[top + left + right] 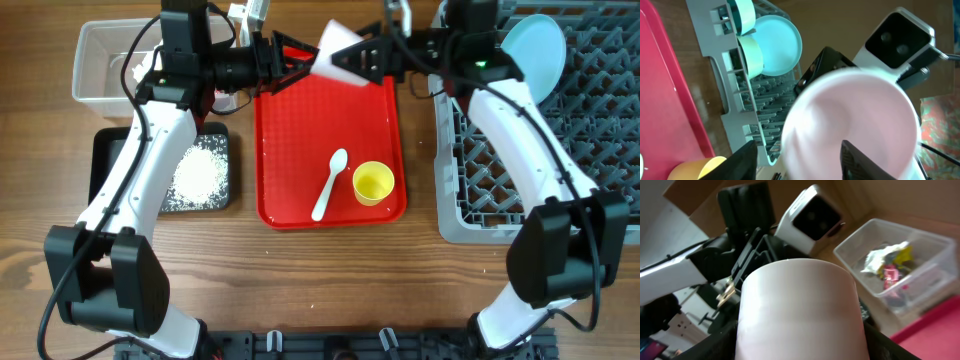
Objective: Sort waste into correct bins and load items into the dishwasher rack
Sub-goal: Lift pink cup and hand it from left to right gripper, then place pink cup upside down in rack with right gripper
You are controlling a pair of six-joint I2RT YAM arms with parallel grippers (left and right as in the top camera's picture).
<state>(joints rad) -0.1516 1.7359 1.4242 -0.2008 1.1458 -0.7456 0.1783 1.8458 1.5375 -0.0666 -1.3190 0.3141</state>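
The pink cup [340, 55] is being held in the air above the far edge of the red tray [290, 150]. It is lying on its side, slightly tilted, with its long axis running across the tray from arm to arm. One round end is being turned toward the left wrist camera. The right gripper [800, 345] is being pressed against both sides of the cup. The left gripper [799, 162] is being set about the other end (whether it is gripping cannot be told).

On the tray's near half, one yellow cup [373, 183] is being shown upright. Just left of it lies one white spoon [329, 185], bowl end pointing far.

Left of the tray, white grains [200, 175] are being carried by one black tray [105, 165], partly hidden by the left arm. Right of the tray, one grey rack [480, 190] is being crossed by the right arm. One pale blue plate [535, 50] and two pale blue bowls [752, 55] are being held on edge at its far end.

Beyond the tray's far-left corner, crumpled wrappers [890, 262] are being held by one clear tub [95, 40].
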